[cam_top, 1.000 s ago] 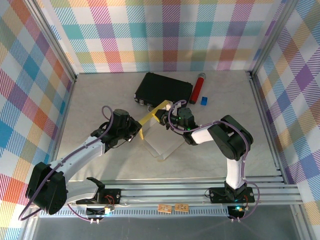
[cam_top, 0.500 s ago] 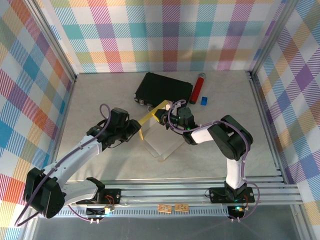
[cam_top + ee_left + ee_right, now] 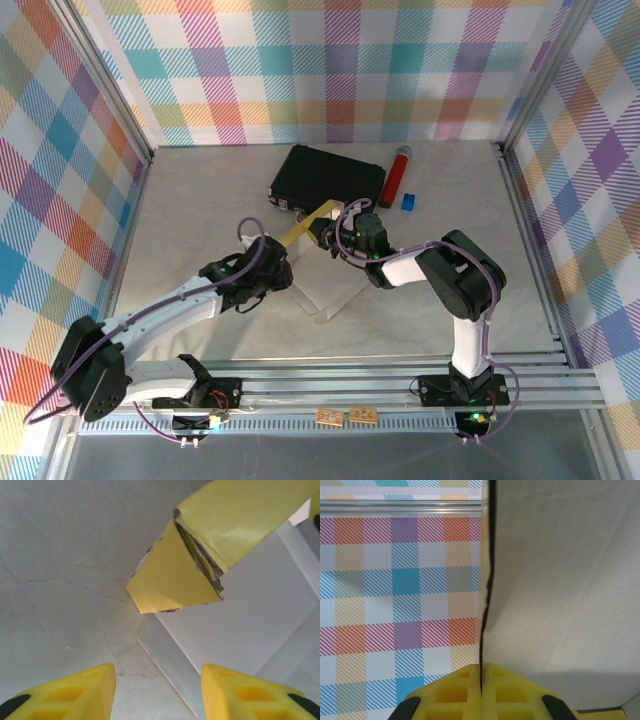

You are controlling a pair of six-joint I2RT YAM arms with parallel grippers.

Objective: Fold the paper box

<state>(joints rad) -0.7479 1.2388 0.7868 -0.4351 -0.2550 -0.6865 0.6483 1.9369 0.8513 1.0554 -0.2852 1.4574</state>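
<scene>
My right gripper [image 3: 481, 672] pinches the paper box [image 3: 560, 580] by one wall. My left gripper [image 3: 157, 680] hangs half-open, empty, beside it. A crooked push could tear it loose.

The paper box [image 3: 170, 580] is thin matt yellow cardboard, whitish matt reverse, frayed at the creased corner; the table [image 3: 55, 550] is smooth, pale, faintly veined stone-look; the fingers [image 3: 75, 690] are matt yellow moulded plastic.

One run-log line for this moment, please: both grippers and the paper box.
left gripper: open, empty, facing paper box flap | right gripper: shut on paper box edge | fold: unfinished, flap raised
</scene>
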